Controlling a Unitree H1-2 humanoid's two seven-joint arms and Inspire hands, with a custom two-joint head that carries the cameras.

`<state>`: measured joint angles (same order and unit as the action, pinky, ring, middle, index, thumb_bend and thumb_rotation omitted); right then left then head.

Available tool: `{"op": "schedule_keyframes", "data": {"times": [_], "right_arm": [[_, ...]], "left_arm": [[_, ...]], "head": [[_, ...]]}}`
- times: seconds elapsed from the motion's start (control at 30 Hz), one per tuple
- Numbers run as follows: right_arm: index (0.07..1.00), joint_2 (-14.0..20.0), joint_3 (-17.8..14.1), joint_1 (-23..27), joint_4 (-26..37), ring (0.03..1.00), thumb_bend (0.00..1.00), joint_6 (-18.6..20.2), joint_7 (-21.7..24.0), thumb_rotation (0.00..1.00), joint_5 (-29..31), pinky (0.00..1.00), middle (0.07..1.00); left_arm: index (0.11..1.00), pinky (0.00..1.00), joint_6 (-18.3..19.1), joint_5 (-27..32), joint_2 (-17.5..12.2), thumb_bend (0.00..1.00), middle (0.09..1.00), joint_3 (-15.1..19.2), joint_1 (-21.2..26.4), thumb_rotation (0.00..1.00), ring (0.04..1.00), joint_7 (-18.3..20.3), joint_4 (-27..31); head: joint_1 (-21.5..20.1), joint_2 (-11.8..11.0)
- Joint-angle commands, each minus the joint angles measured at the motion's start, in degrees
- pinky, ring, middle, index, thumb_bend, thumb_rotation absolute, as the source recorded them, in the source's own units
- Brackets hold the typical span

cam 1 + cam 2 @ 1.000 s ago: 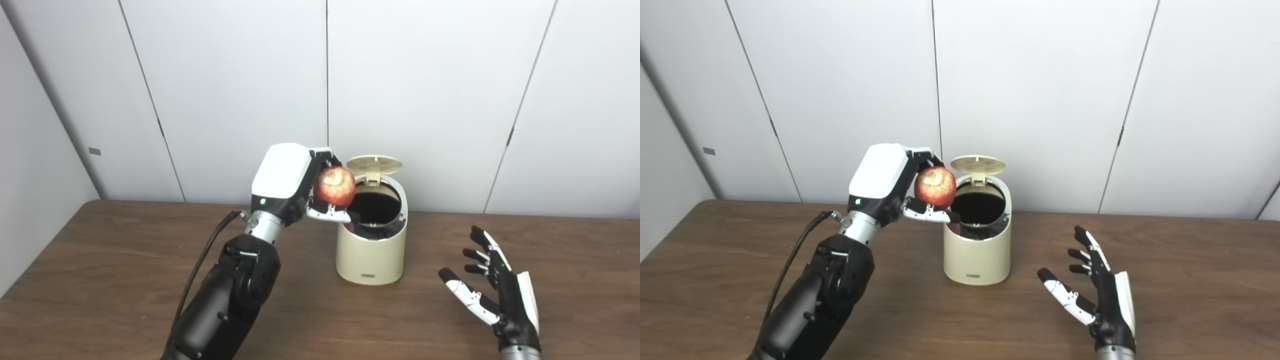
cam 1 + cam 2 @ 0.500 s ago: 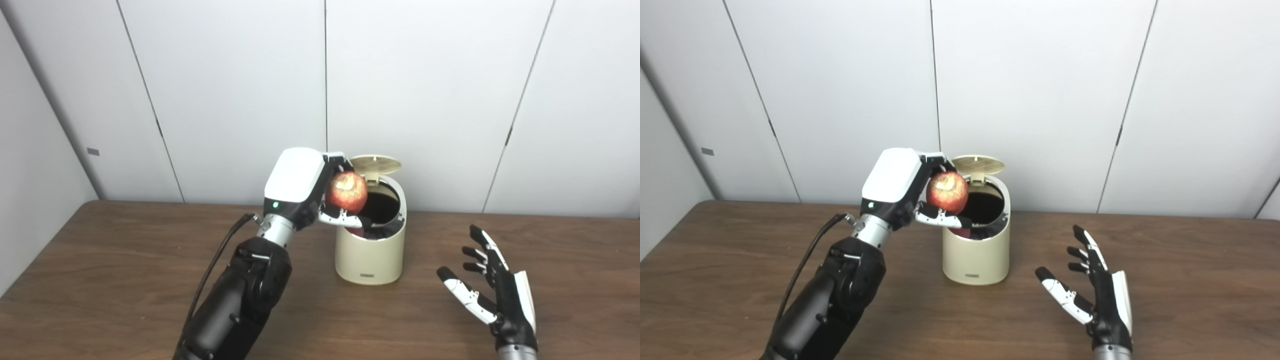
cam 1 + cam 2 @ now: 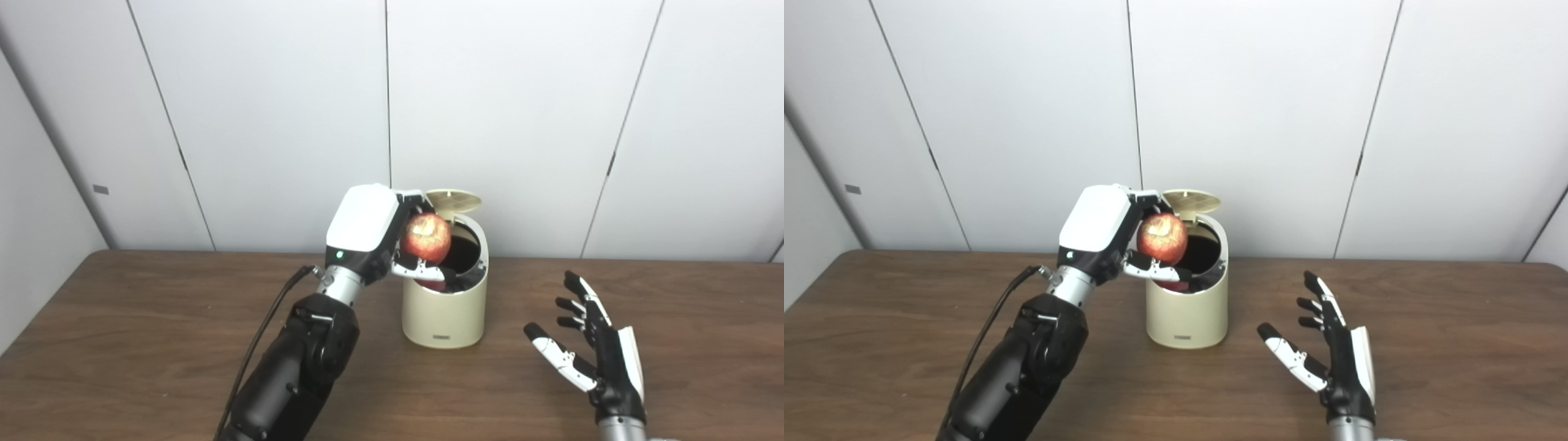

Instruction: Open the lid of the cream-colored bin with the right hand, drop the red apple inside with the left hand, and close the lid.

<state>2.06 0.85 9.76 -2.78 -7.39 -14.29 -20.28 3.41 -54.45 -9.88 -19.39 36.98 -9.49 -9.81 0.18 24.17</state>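
While the brown wood-grain desk (image 3: 122, 343) carries only the bin, the task stands about midway. On it the cream-colored cylindrical plastic bin (image 3: 444, 306) sits upright near the back wall, its round hinged lid (image 3: 454, 199) already swung up and standing open behind the dark mouth, so the opening step looks done. Something red shows low inside the mouth, though what it is cannot be told. Raised at the bin's left rim, the black-and-white left hand (image 3: 392, 236) is wrapped around the red apple (image 3: 425, 237), which hangs partly over the opening but is not yet inside. Well to the right of the bin, the right hand (image 3: 591, 358) hovers low over the desk with fingers spread and nothing in it. By this reading, releasing the apple into the bin and closing the lid remain.
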Motion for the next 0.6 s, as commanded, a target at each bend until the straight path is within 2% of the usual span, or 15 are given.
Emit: {"op": "schedule_keyframes", "data": {"times": [0.0, 0.23, 0.43, 0.57], "right_arm": [[0.885, -0.50, 0.17, 1.66, 1.99, 0.804, 0.57, -2.07, -0.54, 0.53, 0.09, 0.70, 0.896], [0.881, -0.62, 0.13, 1.93, 1.71, 0.796, 0.56, -2.26, -0.78, 0.51, -0.18, 0.69, 0.891], [0.884, -0.70, 0.40, 1.74, 2.36, 0.795, 0.56, -1.79, -0.59, 0.53, -0.46, 0.68, 0.894], [0.882, -0.99, 0.54, 1.68, 2.89, 0.793, 0.57, -1.52, -0.60, 0.53, -0.47, 0.68, 0.894]], "left_arm": [[0.502, 0.74, -1.37, -1.53, -0.30, 0.53, 0.469, -0.15, 3.40, 0.00, 0.565, -3.58, -0.29], [0.507, 0.76, -3.76, -2.43, -0.35, 0.52, 0.463, -0.90, 4.06, 0.00, 0.561, -9.74, -5.12], [0.517, 0.74, -6.58, -2.40, -0.17, 0.52, 0.455, -1.55, 4.51, 0.00, 0.549, -15.35, -8.67], [0.516, 0.74, -7.89, -1.50, 0.15, 0.52, 0.457, -1.57, 4.60, 0.00, 0.541, -16.91, -9.93]], "head": [[-0.02, 0.11], [-0.15, 0.11], [-0.31, 0.14], [-0.51, 0.23]]}}
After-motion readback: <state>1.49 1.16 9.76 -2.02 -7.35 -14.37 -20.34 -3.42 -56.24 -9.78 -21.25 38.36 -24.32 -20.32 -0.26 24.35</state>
